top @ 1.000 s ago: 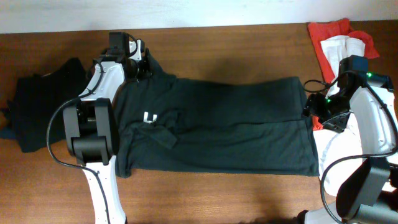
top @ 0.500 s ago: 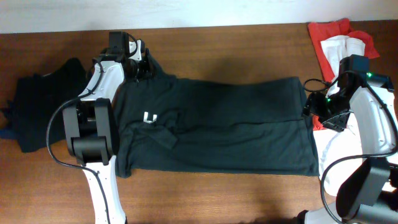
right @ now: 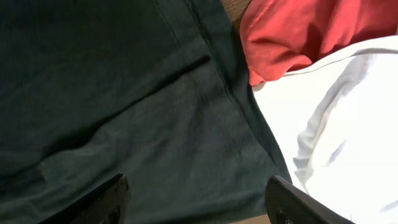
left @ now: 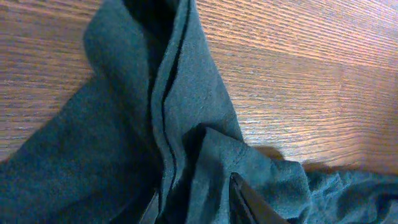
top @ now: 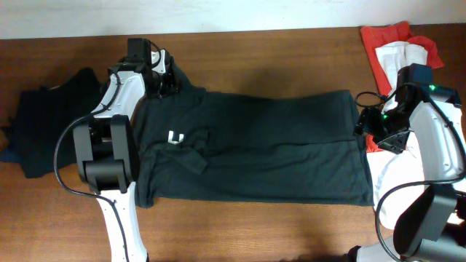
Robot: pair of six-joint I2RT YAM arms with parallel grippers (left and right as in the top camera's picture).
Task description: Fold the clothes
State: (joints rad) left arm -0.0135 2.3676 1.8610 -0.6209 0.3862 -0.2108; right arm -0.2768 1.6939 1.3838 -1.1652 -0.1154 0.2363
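Shirt has not moved; it (top: 262, 145) lies lengthwise from left gripper (left: 196, 205), opening at its far corner, to right gripper (right: 196, 202), fingers apart over the hem.

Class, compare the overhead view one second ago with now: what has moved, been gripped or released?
Only the left gripper's jaws have changed, opening a little. The left gripper stays at the far left corner of the dark T-shirt, and the right gripper stays at its right edge. The fabric lies as before.

Left claw (left: 196, 202) tips mostly below frame edge; hold on black T-shirt (left: 112, 137) unclear.
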